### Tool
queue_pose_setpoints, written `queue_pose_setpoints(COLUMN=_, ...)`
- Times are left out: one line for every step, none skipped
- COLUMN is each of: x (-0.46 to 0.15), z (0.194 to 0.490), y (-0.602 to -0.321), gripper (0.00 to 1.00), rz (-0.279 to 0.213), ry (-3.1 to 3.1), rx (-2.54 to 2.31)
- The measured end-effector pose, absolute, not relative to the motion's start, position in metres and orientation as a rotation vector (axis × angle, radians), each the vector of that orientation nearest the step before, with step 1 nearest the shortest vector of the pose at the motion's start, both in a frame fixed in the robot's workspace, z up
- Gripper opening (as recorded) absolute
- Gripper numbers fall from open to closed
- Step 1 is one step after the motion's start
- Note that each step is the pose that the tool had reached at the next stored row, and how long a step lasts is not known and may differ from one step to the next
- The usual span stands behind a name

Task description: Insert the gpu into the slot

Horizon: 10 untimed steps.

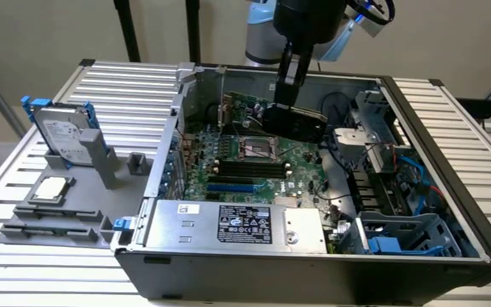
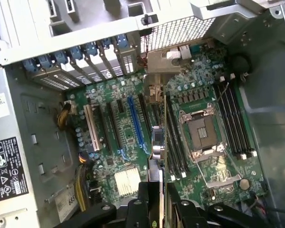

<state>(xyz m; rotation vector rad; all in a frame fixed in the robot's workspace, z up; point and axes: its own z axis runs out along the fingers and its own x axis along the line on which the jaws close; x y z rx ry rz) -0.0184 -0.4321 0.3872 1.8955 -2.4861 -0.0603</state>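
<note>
My gripper (image 1: 281, 114) hangs inside the open computer case, shut on the gpu (image 1: 254, 105). The gpu is a green card with a black cooler block (image 1: 301, 125), held upright in the air above the middle of the motherboard (image 1: 301, 163). In the wrist view the gpu (image 2: 156, 142) appears edge-on between my fingers (image 2: 147, 206). The slot (image 2: 137, 126) is a long bright-blue strip beside the card, apart from it. In the exterior view the slot (image 1: 233, 188) lies lower on the board.
The CPU socket (image 1: 258, 148) and black memory slots (image 1: 245, 169) lie across the card from the slot. A labelled power supply (image 1: 237, 224) fills the case front, with a drive cage (image 1: 399, 236) at the exterior view's right. A hard drive (image 1: 62, 134) stands outside on a fixture.
</note>
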Motion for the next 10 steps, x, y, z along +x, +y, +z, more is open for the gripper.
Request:
queue_pose_setpoints(x=-0.018, z=0.386, y=-0.432, gripper=0.26, rz=-0.060, ry=-2.469, rx=1.918)
queue_pose_setpoints(x=-0.018, z=0.385, y=-0.432, gripper=0.26, rz=-0.059, ry=-2.451, rx=1.940)
queue_pose_setpoints(x=-0.018, z=0.383, y=-0.432, gripper=0.26, rz=-0.059, ry=-2.434, rx=1.962)
queue_pose_setpoints(x=-0.018, z=0.382, y=-0.432, gripper=0.26, rz=-0.058, ry=-2.415, rx=1.984)
queue_pose_setpoints(x=-0.018, z=0.381, y=-0.432, gripper=0.26, rz=-0.058, ry=-2.398, rx=2.006)
queue_pose_setpoints(x=-0.018, z=0.379, y=-0.432, gripper=0.26, rz=-0.057, ry=-2.380, rx=2.027)
queue_pose_setpoints(x=-0.018, z=0.378, y=-0.432, gripper=0.26, rz=-0.057, ry=-2.361, rx=2.049)
queue_pose_setpoints(x=-0.019, z=0.376, y=-0.432, gripper=0.26, rz=-0.057, ry=-2.343, rx=2.070)
queue_pose_setpoints(x=-0.019, z=0.374, y=-0.432, gripper=0.26, rz=-0.057, ry=-2.329, rx=2.086)
queue_pose_setpoints(x=-0.020, z=0.372, y=-0.432, gripper=0.26, rz=-0.058, ry=-2.316, rx=2.100)
